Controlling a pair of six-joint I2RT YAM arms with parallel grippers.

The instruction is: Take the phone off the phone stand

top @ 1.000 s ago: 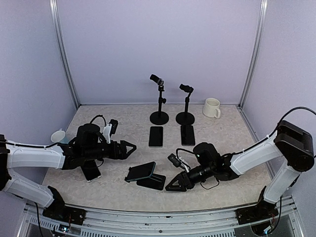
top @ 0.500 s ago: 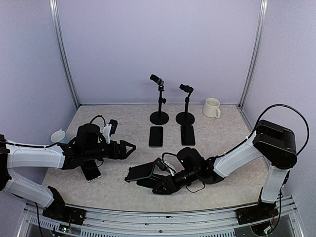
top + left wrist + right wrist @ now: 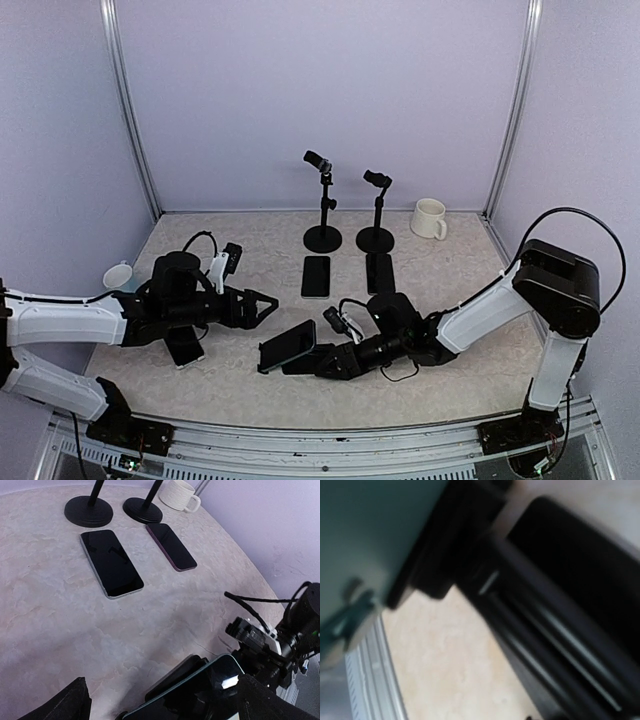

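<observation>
phone (image 3: 287,345): slim slab, dark glossy screen, teal-green edge. the wrist view from the left shows a small bright glare spot near one corner of the glass (image 3: 200,694). pose: landscape and tilted, screen facing up and to the left, left end low and close to the table (image 3: 200,250), right end raised.

phone stand (image 3: 305,364): black, low, with a flat base on the table, front centre near the near edge. it sits directly behind and under the phone, touching its back (image 3: 172,676).

right wrist view is blurred: teal surface upper left (image 3: 365,540), black stand bars beside it (image 3: 560,605). seating on the stand's lip not resolvable.
</observation>
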